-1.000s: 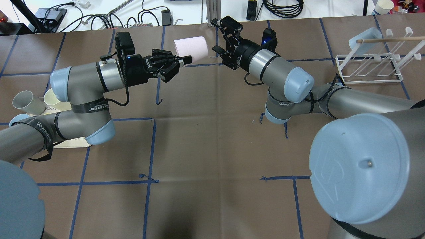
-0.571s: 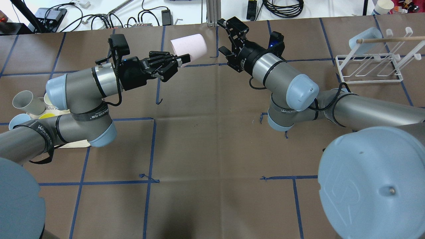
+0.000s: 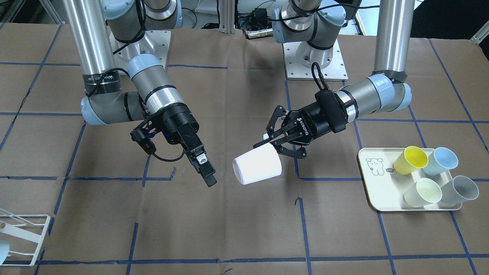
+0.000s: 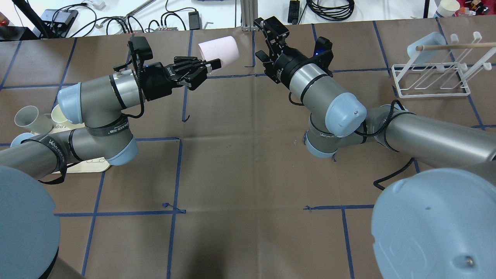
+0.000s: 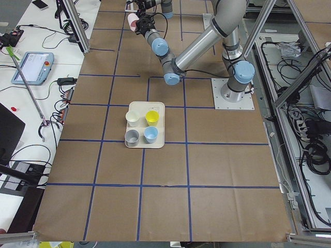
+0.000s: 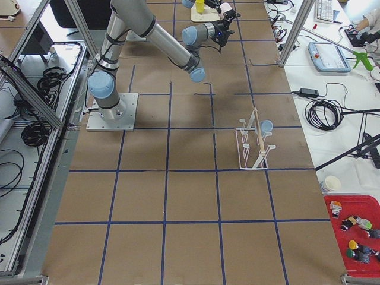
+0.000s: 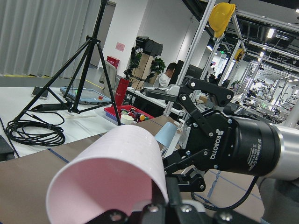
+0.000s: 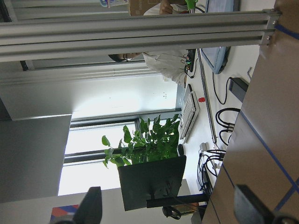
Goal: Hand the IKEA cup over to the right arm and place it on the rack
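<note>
1. IKEA cup (image 4: 218,50), pale pink, hangs on its side above the brown-papered table (image 4: 248,174), toward the edge farthest from the robot's bases, seen from my remote station.
2. The left gripper (image 4: 214,66) has its fingers closed on the end of the cup nearest it, and that pinch alone carries the cup. In my front-facing view one finger lies along the top of the cup's wall.
3. The right gripper (image 4: 263,40) stands with its jaws spread wide and nothing in them. It is just beside the cup's free end, with a clear gap between the two. My right wrist camera shows both fingertips far apart at the bottom of the picture.
4. My left wrist camera shows the cup's rim close up, with the right gripper's black body right behind it.
5. The rack (image 4: 430,81), of white wire, sits at the table's end on the robot's right, well apart from the cup. A pale-blue cup (image 4: 426,44) rests on one of its bars.
6. At the opposite end, a cream tray (image 3: 376,198) holds a yellow cup (image 3: 410,159), a sky-blue cup (image 3: 439,160), a pale-green cup (image 3: 422,193) and a grey cup (image 3: 458,190), all upright.
</note>
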